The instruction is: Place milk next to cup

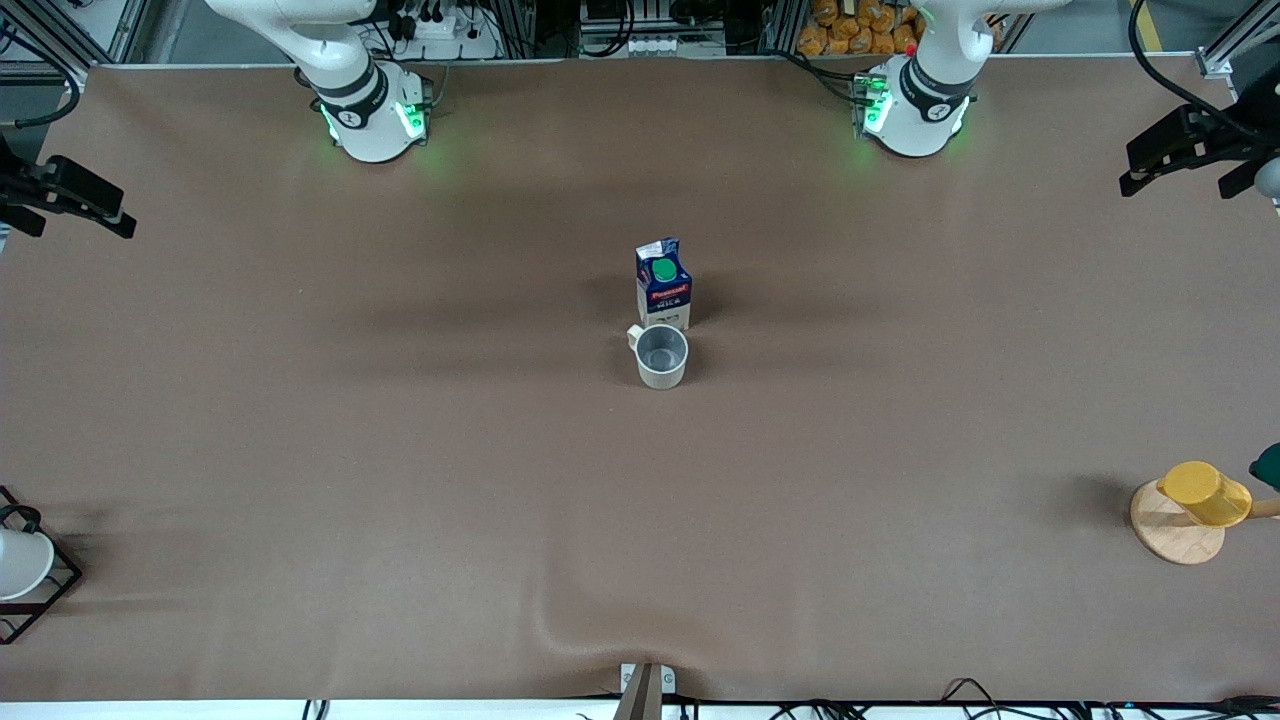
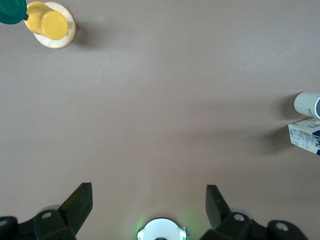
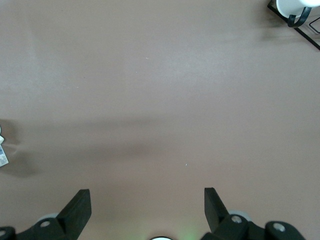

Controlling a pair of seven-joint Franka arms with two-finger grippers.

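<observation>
Milk (image 1: 663, 285) stands touching cup (image 1: 661, 356); both arms wait raised.

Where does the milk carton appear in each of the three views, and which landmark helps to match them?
Front view: the milk stands upright mid-table, just farther from the camera than the cup.
Left wrist view: the milk is cut off at the picture's edge, beside the cup.
Right wrist view: only a sliver of the milk shows at the edge.
Shared landmark: the cup links the front and left wrist views.
</observation>
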